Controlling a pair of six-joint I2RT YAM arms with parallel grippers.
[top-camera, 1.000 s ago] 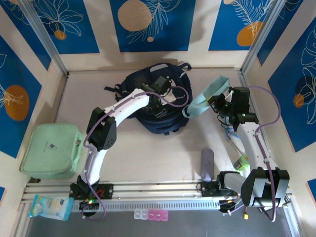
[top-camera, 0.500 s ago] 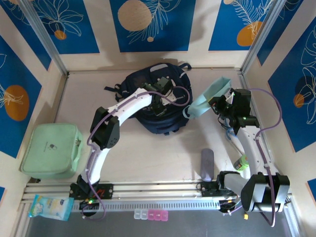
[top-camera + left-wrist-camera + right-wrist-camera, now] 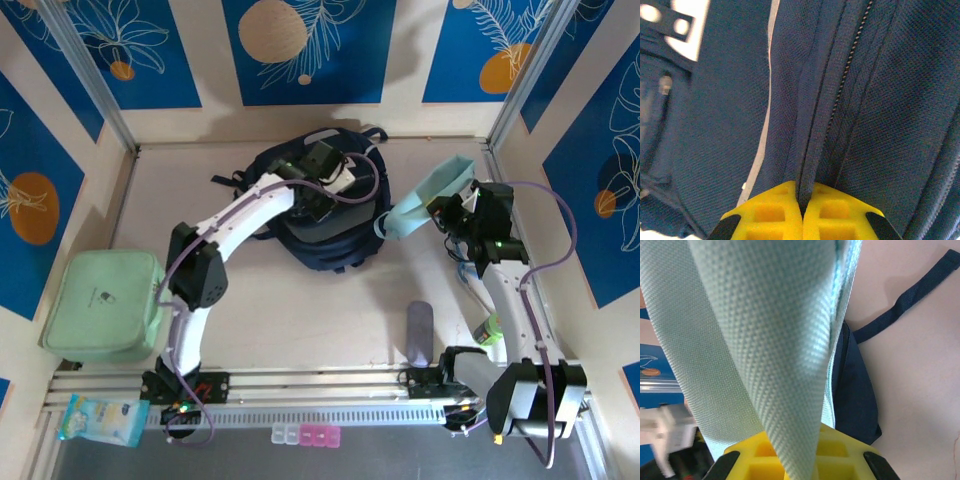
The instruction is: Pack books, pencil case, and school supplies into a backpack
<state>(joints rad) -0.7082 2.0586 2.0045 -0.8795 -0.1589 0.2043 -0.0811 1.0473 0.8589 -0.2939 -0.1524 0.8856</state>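
The packing is judged to be far from finished. The backpack (image 3: 330,250) is laid at the far middle of the table (image 3: 300,310), and the stretch of zip shown in the left wrist view appears closed. What is already inside cannot be told. The pencil case (image 3: 420,335) is left on the table near the right arm's base, well apart from the backpack, so it is not yet packed. A pale-green box (image 3: 105,305) is also left out at the left edge.

The left gripper (image 3: 322,198) is set on top of the backpack. Its fingers (image 3: 775,212) are pressed together, with a ridge of navy fabric beside the zip pinched between them. The right gripper (image 3: 447,208) is held just right of the backpack, and its fingers (image 3: 845,447) are clamped on a pale-green cloth (image 3: 425,195), which appears raised above the table.
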